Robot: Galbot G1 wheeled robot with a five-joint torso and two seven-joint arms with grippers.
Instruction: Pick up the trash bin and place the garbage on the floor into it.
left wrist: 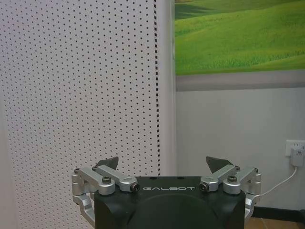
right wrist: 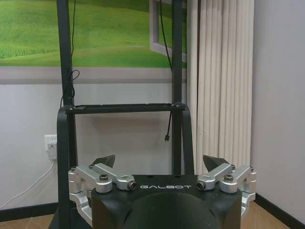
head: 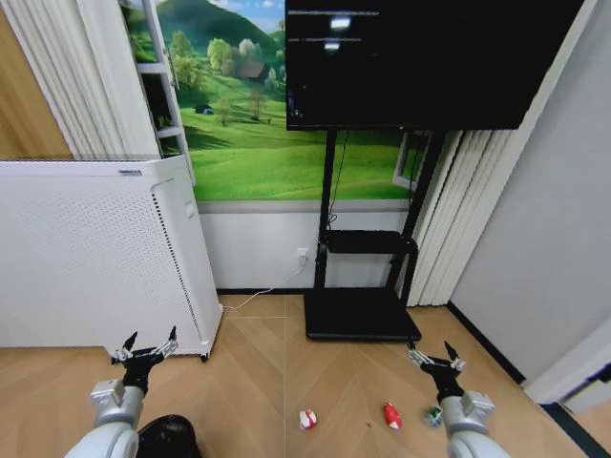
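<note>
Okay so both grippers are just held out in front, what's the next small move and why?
Probably lower the left gripper toward the trash bin, since the bin comes first. It sits on the floor just below that open, empty gripper, while the garbage lies to the right, nearer the right gripper, also open.
</note>
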